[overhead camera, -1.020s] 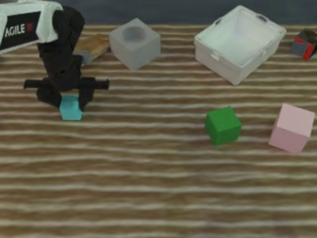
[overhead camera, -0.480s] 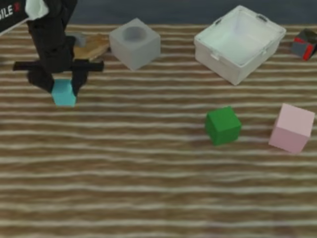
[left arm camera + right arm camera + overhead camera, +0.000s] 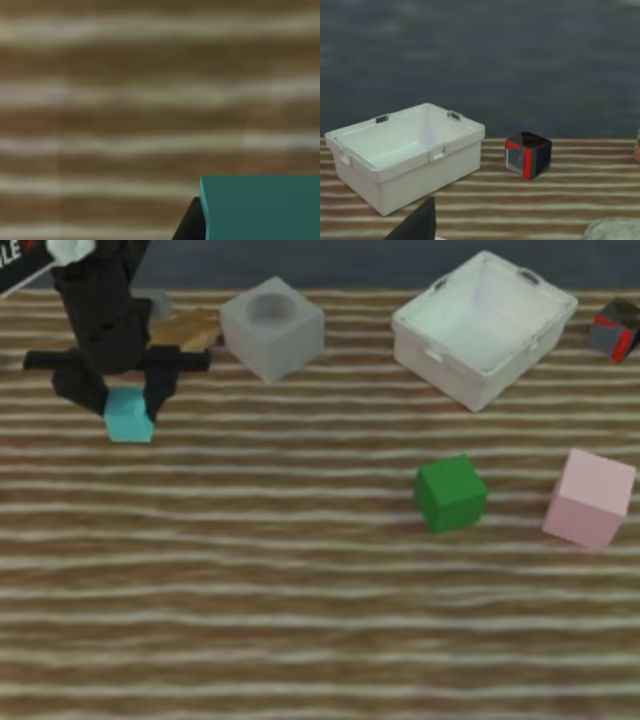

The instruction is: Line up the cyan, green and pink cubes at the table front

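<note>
Cyan cube [image 3: 129, 418] sits in left hand [image 3: 126, 408].

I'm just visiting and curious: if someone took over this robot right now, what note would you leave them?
Left gripper: shut on the cyan cube, at the table's far left.
Right arm: out of the top view; its wrist camera faces the white bin.
Green cube and pink cube: apart on the table, right of centre, untouched.
Done: cyan cube gripped.
Left: bring all three cubes to the table front and line them up.
</note>
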